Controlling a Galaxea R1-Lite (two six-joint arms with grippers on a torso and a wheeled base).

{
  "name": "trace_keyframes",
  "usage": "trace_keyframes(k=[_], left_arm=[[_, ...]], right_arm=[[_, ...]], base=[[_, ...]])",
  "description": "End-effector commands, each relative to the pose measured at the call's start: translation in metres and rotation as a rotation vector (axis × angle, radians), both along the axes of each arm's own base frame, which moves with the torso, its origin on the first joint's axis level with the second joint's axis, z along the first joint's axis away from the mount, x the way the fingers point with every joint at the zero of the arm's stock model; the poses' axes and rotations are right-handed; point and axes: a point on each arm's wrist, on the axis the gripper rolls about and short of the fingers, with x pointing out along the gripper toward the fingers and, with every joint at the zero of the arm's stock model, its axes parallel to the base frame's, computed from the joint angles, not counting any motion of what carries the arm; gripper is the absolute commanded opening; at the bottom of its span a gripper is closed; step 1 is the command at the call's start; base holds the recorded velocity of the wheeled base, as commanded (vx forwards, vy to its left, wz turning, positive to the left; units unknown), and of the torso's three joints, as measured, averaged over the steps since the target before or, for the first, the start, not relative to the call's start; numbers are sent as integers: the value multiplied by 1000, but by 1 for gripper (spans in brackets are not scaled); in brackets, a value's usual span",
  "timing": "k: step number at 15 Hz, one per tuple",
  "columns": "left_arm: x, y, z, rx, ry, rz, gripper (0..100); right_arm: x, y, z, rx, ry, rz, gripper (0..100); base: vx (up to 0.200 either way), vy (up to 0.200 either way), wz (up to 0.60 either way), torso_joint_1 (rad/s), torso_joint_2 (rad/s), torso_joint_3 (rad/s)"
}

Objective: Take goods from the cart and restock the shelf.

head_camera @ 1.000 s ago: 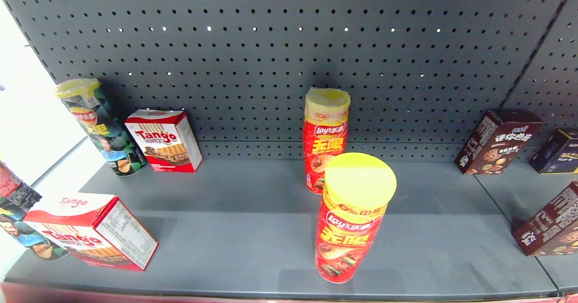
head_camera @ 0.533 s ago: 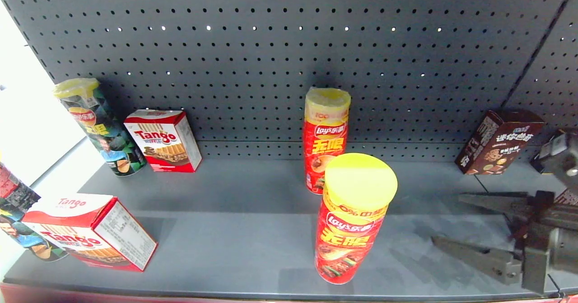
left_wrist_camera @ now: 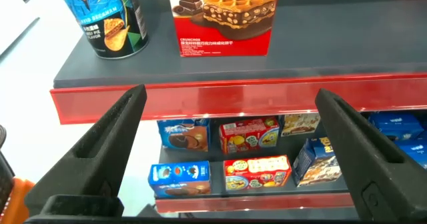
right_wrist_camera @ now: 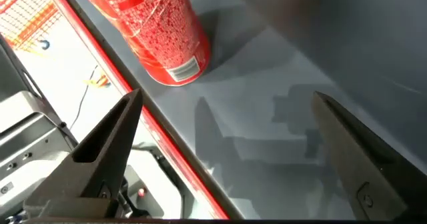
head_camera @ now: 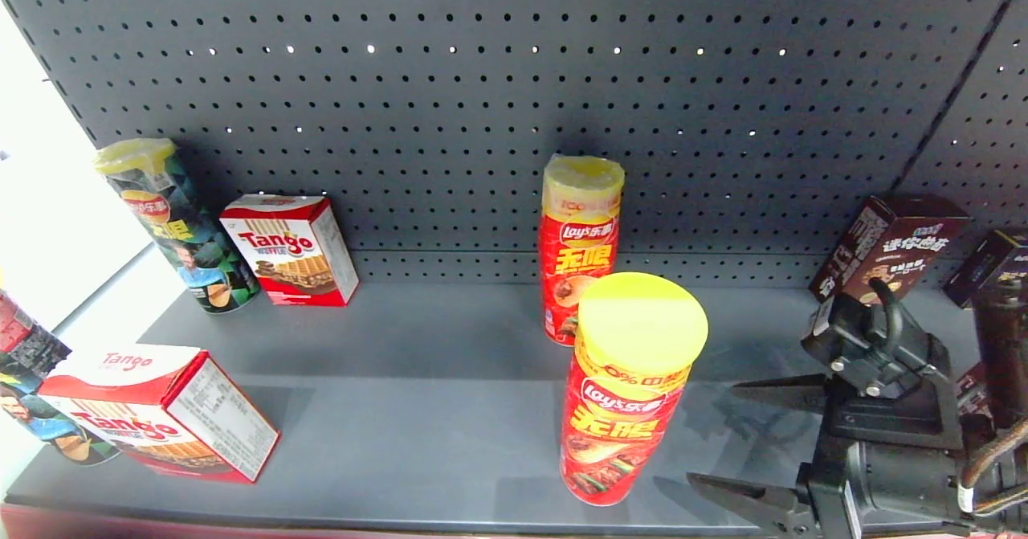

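A grey shelf [head_camera: 418, 410] carries two upright red chip cans with yellow lids. One can [head_camera: 622, 394] stands near the front edge and the other [head_camera: 578, 242] stands behind it by the pegboard. My right gripper [head_camera: 715, 436] hovers open just right of the front can, low over the shelf and empty. From the right wrist, the front can [right_wrist_camera: 157, 31] lies ahead of the open right gripper [right_wrist_camera: 227, 97], toward one finger's side. My left gripper [left_wrist_camera: 230, 94] is open and empty in front of the shelf's red front edge [left_wrist_camera: 200, 101].
At the left stand two red wafer boxes [head_camera: 291, 248] [head_camera: 161, 410] and a dark green can [head_camera: 181, 226]. Brown boxes [head_camera: 887, 246] stand at the right, behind the right arm. A lower shelf holds several small boxes [left_wrist_camera: 250, 154]. Bare shelf floor lies between the wafer boxes and the red cans.
My right gripper has come into the head view from the right and moved left, close beside the front red can. The goods on the shelf have not moved.
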Motion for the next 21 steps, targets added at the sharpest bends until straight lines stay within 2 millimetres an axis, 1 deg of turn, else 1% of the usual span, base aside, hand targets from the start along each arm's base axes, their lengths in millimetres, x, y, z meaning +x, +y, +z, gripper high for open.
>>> trace_keyframes(k=[1, 5, 11, 15, 19, 21], left_arm=[[0, 0, 0, 0, 2, 0, 100], [0, 0, 0, 0, 2, 0, 100], [0, 0, 0, -6, 2, 3, 100], [0, 0, 0, -6, 2, 3, 100], [0, 0, 0, -6, 2, 3, 100], [0, 0, 0, -6, 2, 1, 100]], right_arm=[[5, 6, -6, -18, 23, 7, 100], [14, 14, 0, -9, 12, 9, 100], [26, 22, 0, -12, 12, 3, 100], [27, 21, 0, -15, 11, -8, 100], [31, 15, 3, -9, 2, -38, 100], [32, 16, 2, -10, 4, -35, 100]], base=[[0, 0, 0, 0, 0, 0], [0, 0, 0, 0, 0, 0], [0, 0, 0, 0, 0, 0], [0, 0, 0, 0, 0, 0], [0, 0, 0, 0, 0, 0], [0, 0, 0, 0, 0, 0]])
